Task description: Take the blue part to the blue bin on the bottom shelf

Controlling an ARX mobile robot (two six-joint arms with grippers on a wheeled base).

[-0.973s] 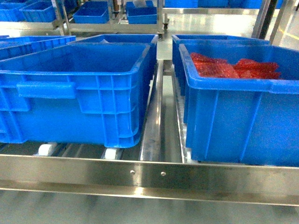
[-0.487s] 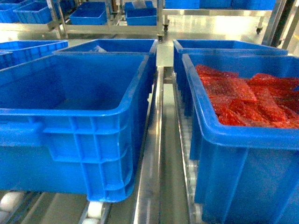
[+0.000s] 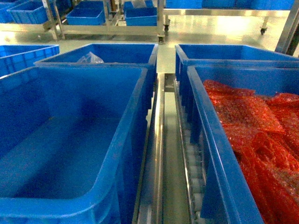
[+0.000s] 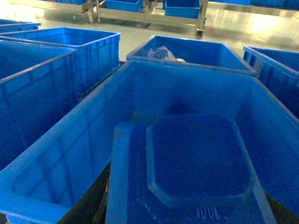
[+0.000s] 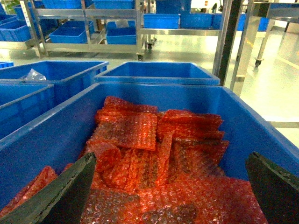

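Note:
The blue part (image 4: 196,158), a dark-blue blocky piece with a raised octagonal face, fills the bottom of the left wrist view. My left gripper (image 4: 189,207) is shut on it, and only dark slivers of the fingers show at its sides. It hangs over the open blue bin (image 4: 70,135), whose smooth inside is bare. In the head view that blue bin (image 3: 135,107) stands front left on the bottom shelf, beside the centre rail (image 3: 159,140); no gripper shows there. My right gripper (image 5: 170,191) is open above red bags, its fingers (image 5: 60,196) wide apart.
A like crate (image 3: 205,121) full of red bubble-wrap bags (image 5: 154,154) stands right of the rail. Behind the bin is a crate (image 3: 117,51) with a clear plastic bag (image 3: 89,58). White rollers (image 3: 194,168) line the track. More blue crates stand left and on far racks.
The head view has moved forward and up: the shelf's front rail and the crates' outer sides have dropped out of sight, and the view now looks down into both crates.

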